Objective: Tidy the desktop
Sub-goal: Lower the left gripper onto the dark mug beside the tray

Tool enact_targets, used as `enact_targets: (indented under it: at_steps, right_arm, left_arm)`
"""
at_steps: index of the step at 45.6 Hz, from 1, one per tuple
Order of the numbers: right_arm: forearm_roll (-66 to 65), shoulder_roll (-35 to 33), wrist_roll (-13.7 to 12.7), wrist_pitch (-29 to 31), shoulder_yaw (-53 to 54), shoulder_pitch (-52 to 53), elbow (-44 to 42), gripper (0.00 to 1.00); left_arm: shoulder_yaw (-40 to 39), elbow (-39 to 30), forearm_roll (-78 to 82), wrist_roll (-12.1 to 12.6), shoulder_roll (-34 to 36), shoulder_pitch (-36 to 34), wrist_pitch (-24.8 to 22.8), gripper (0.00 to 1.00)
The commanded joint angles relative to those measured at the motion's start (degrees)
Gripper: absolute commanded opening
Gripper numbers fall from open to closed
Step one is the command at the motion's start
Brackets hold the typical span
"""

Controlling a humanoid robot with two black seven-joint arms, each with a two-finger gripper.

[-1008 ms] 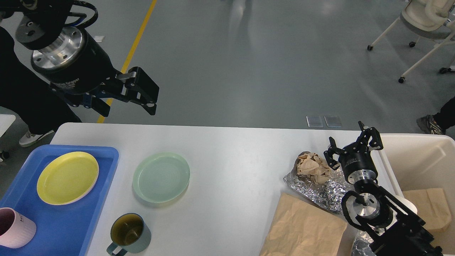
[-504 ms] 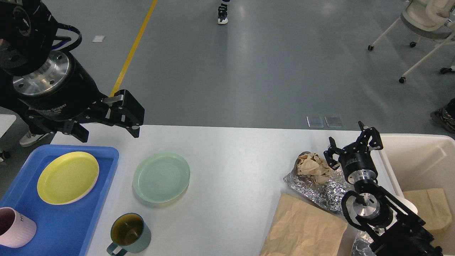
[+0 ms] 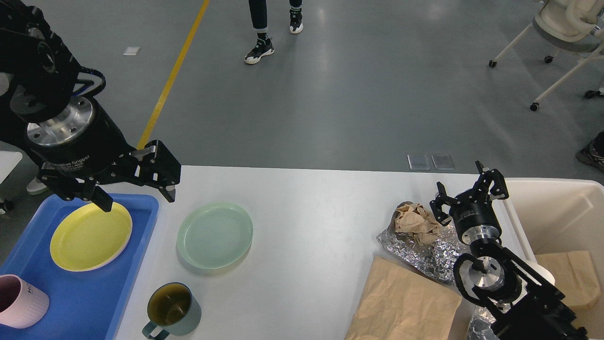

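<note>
From the head view, the only 1 there is, the left gripper [image 3: 136,200] hangs with its 2 fingers spread wide and nothing between them, above the far edge of the blue tray [image 3: 85,302]. The yellow plate [image 3: 90,236] lies in that tray just under and in front of its outer finger, and the pale green plate [image 3: 214,234] sits on the desktop [image 3: 306,217] off to the gripper's inner side, slightly nearer the robot. The desktop itself spreads below both arms as the broad white surface. My guess is that the green plate is the piece to be taken next, since it lies loose beside the tray; to do that well the gripper should shift inward over the plate's near rim and come down with 1 finger inside the lip and 1 outside, as a flat plate gives little else to hold. The green mug [image 3: 172,310] stands closer to the robot than the plate and should be left clear of the swing. On the other side, the right gripper [image 3: 469,196] stands with its fingers parted and empty, just beside the crumpled brown paper [image 3: 415,222] on the foil [image 3: 424,252], with the cream bin [image 3: 552,212] on its outer side and a brown paper bag [image 3: 406,302] lying nearer the robot.
</note>
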Motion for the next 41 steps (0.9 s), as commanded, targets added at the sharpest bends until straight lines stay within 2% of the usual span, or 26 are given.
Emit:
enact_targets:
  at_steps: [1,4,8,18,22,27,32,41]
  right_arm:
    - [-0.01,0.03,0.0,-0.05,0.0,0.0,0.0,1.0]
    - [-0.01,0.03,0.0,0.04,0.0,0.0,0.0,1.0]
    - [-0.01,0.03,0.0,-0.05,0.0,0.0,0.0,1.0]
    - [-0.01,-0.06,0.0,0.04,0.0,0.0,0.0,1.0]
    - [-0.01,0.03,0.0,0.04,0.0,0.0,0.0,1.0]
    - [-0.01,0.03,0.0,-0.05,0.0,0.0,0.0,1.0]
    - [-0.01,0.03,0.0,0.04,0.0,0.0,0.0,1.0]
    - [-0.01,0.03,0.0,-0.05,0.0,0.0,0.0,1.0]
  left_arm:
    - [-2.07,-0.24,2.43,3.64,0.66,4.65,2.12,0.92]
    - [-3.12,-0.24,4.1,4.88,1.18,7.54,3.7,0.92]
    - [-4.53,-0.24,5.95,5.06,2.42,12.81,6.95,0.92]
    - [-7.96,1.77,10.87,5.23,3.21,32.32,23.99,0.92]
    - [-8.14,4.23,12.28,5.23,3.21,38.83,28.48,0.92]
    - [-8.58,5.82,12.45,5.23,1.98,43.67,30.77,0.92]
    - [-11.12,8.45,12.46,5.15,1.89,47.27,30.95,0.92]
    - [-12.27,10.3,12.46,5.32,1.89,48.6,30.95,0.92]
